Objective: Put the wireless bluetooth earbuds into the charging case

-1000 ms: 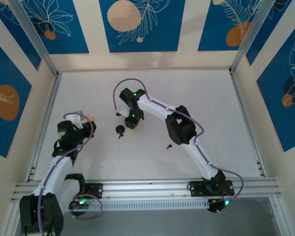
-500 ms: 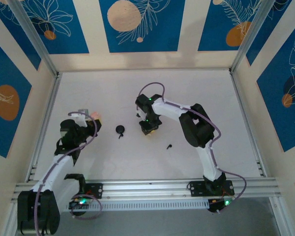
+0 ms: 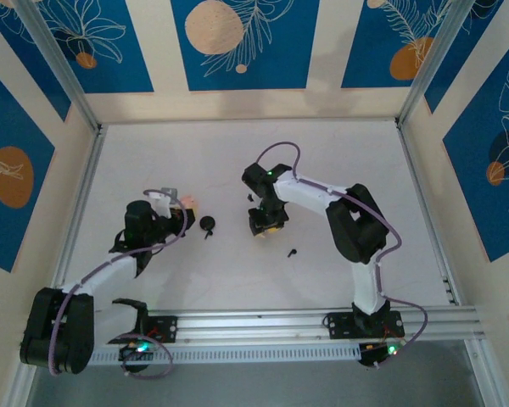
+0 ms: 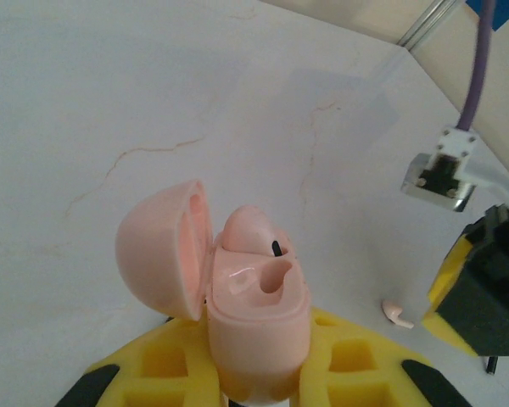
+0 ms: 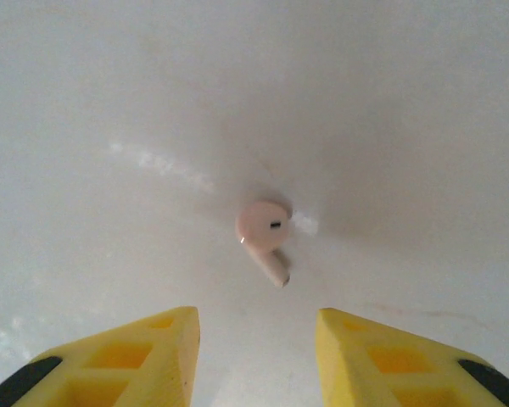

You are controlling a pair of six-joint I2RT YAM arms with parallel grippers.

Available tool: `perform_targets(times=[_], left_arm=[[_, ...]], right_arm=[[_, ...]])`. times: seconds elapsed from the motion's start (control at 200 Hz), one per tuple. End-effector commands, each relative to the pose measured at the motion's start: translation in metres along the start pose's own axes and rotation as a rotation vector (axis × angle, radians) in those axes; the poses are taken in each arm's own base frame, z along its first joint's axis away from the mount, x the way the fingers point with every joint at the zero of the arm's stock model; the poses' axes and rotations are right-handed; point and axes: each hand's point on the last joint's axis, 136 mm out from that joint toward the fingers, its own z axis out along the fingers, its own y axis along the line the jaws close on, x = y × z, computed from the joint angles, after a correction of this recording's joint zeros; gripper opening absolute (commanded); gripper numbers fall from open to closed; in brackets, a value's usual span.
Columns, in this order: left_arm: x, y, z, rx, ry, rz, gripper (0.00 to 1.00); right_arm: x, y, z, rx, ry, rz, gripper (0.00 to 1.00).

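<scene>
I held the open charging case [image 4: 259, 314] clamped in my left gripper [image 4: 254, 373] to receive buds, my right gripper [image 5: 259, 339] poised, jaws apart, above the pink earbud [image 5: 265, 233] lying on the counter [image 5: 110, 102].

We read no text, brand, number or sign in any view.

- Wall panels [image 3: 271, 51]: blue, with leaf and circle motifs, no lettering.
- Case [image 4: 259, 322]: plain pink shell, with no print that we can make out.
- Earbud [image 5: 263, 225], the pink one on the worktop [image 5: 110, 85]: one small dark mark on its head, too small to read.
</scene>
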Motion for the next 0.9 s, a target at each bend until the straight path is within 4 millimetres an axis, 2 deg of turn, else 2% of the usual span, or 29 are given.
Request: perform_targets(times=[0.0,0.145,0.315,0.615,0.895], left_arm=[[-0.023,-0.016,0.001,0.059,-0.057,0.074,0.07],[-0.022,-0.022,0.0,0.084,-0.052,0.097,0.07],[-0.021,-0.023,-0.002,0.082,-0.046,0.11,0.07],[-0.019,-0.022,-0.006,0.062,-0.033,0.119,0.08],[-0.019,-0.022,-0.006,0.061,-0.03,0.116,0.08]], right_arm=[[-0.002,0.01,-0.032,-0.06,-0.033,-0.091,0.41],[-0.002,0.001,-0.027,-0.001,0.016,-0.278,0.41],[-0.003,-0.005,-0.011,0.042,0.114,-0.391,0.41],[-0.017,-0.003,0.006,0.037,0.132,-0.434,0.41],[-0.018,-0.002,0.02,0.022,0.155,-0.441,0.4]])
